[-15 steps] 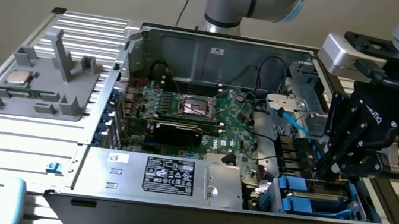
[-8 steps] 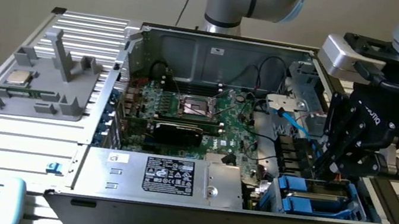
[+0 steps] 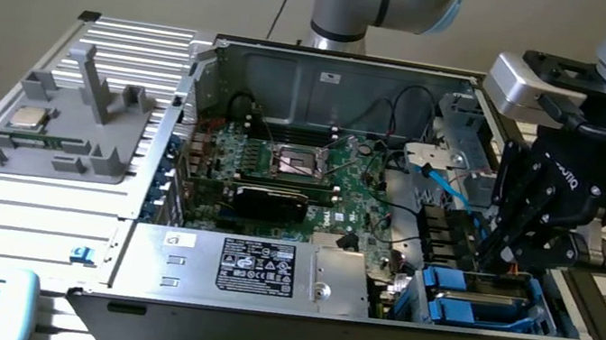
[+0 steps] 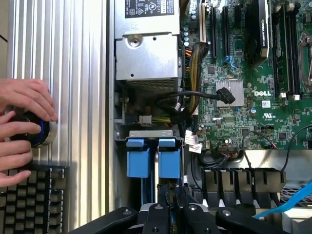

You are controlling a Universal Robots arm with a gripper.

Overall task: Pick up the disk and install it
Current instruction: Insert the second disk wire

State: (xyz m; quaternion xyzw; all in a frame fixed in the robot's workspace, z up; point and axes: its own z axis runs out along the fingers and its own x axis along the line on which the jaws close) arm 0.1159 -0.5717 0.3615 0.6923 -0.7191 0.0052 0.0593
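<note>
The disk sits in the drive bay at the front corner of the open computer case, on the exterior view's right. Its bright blue bracket frames a silver face. In the wrist view, two blue bracket ends stand side by side under a silver cage lip. One of them is in line with my gripper. My gripper reaches straight down into that bay, directly over the blue bracket. In the wrist view its black linkages converge just above the blue rails. Whether it grips the disk is hidden.
The big silver box with a black label lies beside the bay, with cables between them. The motherboard fills the case floor. A grey fixture holding a small processor chip stands outside the case. A person's hand rests on a black knob above a keyboard.
</note>
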